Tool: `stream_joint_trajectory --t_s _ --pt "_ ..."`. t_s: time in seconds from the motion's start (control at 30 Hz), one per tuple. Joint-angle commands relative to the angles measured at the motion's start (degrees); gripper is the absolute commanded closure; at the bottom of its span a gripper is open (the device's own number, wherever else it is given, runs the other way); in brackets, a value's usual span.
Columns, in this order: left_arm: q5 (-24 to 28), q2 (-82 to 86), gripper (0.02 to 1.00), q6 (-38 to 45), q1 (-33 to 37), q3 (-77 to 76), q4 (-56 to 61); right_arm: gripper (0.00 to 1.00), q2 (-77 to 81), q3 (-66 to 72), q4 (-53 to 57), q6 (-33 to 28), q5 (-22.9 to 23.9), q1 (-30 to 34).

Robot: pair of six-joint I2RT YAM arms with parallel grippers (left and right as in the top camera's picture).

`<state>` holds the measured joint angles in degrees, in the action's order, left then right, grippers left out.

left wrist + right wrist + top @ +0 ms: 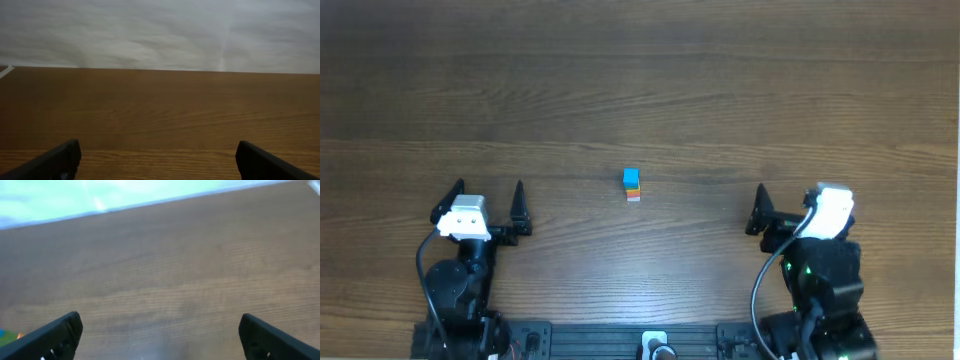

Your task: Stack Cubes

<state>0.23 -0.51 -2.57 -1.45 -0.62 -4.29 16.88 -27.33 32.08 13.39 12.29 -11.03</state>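
A small stack of cubes (pixel 632 185) stands at the middle of the wooden table (pixel 640 90), with a blue cube on top, orange beneath it and a pale one at the bottom. My left gripper (pixel 488 203) rests open near the table's front left, well to the left of the stack. My right gripper (pixel 782 208) rests open at the front right, well to the right of it. Nothing is between either pair of fingers. In the right wrist view a sliver of the stack (pixel 6 336) shows beside one finger (pixel 50 337).
The arm bases stand along the table's front edge on a black rail (pixel 640 338). In the left wrist view the bare tabletop (pixel 160 110) runs back to a pale wall (pixel 160 30).
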Motion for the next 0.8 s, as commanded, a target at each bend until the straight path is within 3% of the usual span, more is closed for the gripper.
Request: stream_joint_trajectory --t_s 0.03,0.27,0.4,0.5,0.8 --pt "0.4 0.3 0.018 0.9 0.3 0.3 0.0 0.007 -6.1 6.3 -5.4 -1.7 -8.7 1.3" --pt "0.4 0.3 0.018 0.8 0.3 0.3 0.0 0.007 -9.5 11.7 -9.6 -1.7 -9.9 1.7" --pt "0.4 0.3 0.018 0.9 0.3 0.3 0.0 0.007 -9.6 13.3 -11.1 -1.6 -5.6 1.6" --pt "0.4 0.3 0.018 0.9 0.3 0.3 0.0 0.007 -9.6 14.6 -12.2 -1.3 -5.4 1.6" --pt "0.4 0.3 0.023 0.8 0.3 0.3 0.0 0.009 -9.5 23.1 -18.4 -7.0 -6.1 1.6"
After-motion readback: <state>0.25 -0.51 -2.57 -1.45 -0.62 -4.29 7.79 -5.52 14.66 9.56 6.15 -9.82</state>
